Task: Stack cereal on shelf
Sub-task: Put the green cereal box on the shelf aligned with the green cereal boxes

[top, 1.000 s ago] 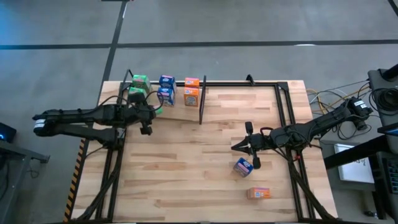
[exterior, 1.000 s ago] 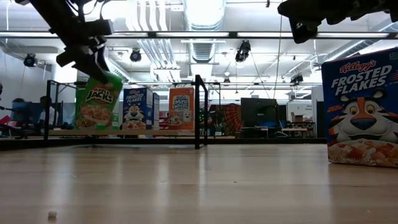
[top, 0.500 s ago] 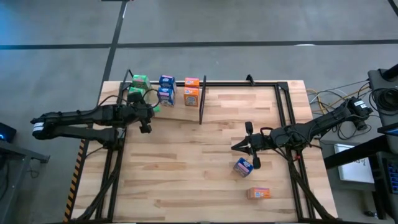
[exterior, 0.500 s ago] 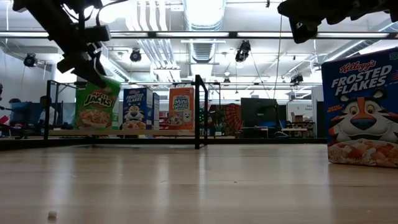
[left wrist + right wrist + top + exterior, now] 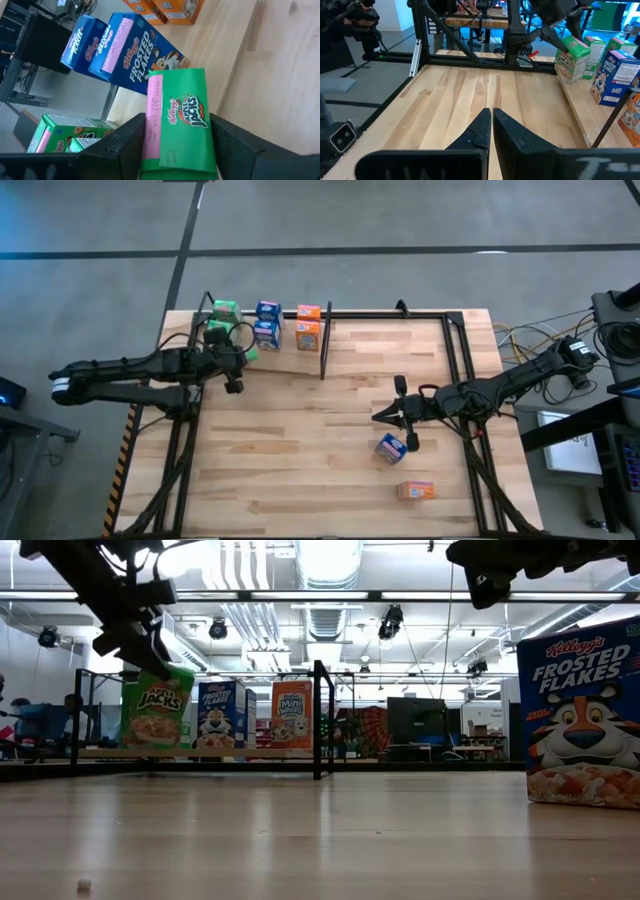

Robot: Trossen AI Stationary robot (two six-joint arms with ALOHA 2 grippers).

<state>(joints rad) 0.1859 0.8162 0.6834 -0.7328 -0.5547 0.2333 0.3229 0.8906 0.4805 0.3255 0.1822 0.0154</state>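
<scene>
My left gripper (image 5: 241, 355) is at the shelf (image 5: 285, 350), closed around a green cereal box (image 5: 180, 120), which also shows in the low view (image 5: 157, 707). Two green boxes (image 5: 221, 322), two blue (image 5: 266, 322) and two orange (image 5: 308, 323) stand on the shelf, left of its black divider rod (image 5: 325, 340). A loose blue box (image 5: 391, 447) stands on the table and an orange box (image 5: 416, 491) lies near the front right. My right gripper (image 5: 378, 417) hovers shut above the table's right half, holding nothing. My left gripper pinches the green box between its two fingers, one on the broad front, the other on the broad back. The fingers slant down from the table's left onto the box's upper end. Its bottom edge (image 5: 157, 745) is on the shelf, the box still tilted.
The table top beyond the divider rod is bare wood (image 5: 390, 340). A black frame (image 5: 455, 350) runs along the table's sides. In the low view the loose blue box (image 5: 580, 720) looms large at the right.
My left gripper has sunk a little at the shelf. The green box, plainly tilted a second ago, is still tilted beside the blue boxes.
</scene>
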